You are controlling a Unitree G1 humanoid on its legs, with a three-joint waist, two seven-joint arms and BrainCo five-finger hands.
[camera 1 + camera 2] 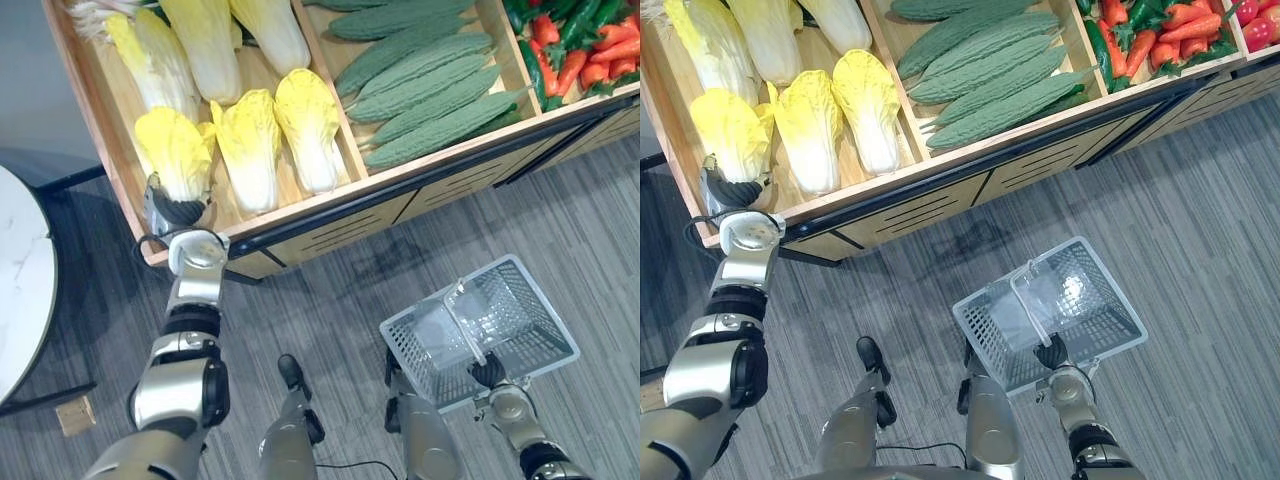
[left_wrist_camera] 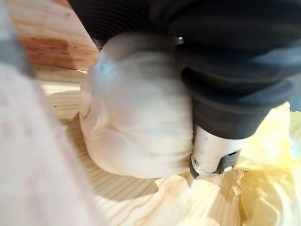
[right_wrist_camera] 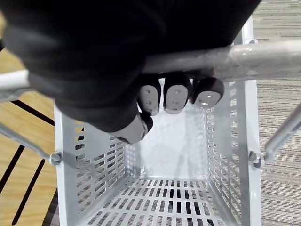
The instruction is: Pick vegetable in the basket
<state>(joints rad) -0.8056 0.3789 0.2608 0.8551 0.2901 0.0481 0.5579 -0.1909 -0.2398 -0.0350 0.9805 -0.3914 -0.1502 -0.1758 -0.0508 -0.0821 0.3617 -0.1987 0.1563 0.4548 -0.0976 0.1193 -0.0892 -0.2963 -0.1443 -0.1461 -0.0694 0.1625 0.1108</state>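
A yellow napa cabbage (image 1: 178, 150) lies at the front left of the wooden produce bin (image 1: 400, 185). My left hand (image 1: 175, 210) is at its white stem end. In the left wrist view, the pale cabbage base (image 2: 136, 122) sits against the hand (image 2: 225, 56), with a finger (image 2: 214, 155) curled beside it. A grey plastic basket (image 1: 545, 320) hangs over the floor at the lower right, with nothing in it. My right hand (image 1: 488, 372) is shut on its handle (image 3: 263, 54), the fingers (image 3: 176, 96) wrapped under the bar.
More napa cabbages (image 1: 250, 145) fill the left compartment. Bitter gourds (image 1: 420, 70) lie in the middle one, red and green peppers (image 1: 580, 50) at the far right. A round white table (image 1: 20, 290) stands at the left, a small block (image 1: 75, 415) on the carpet.
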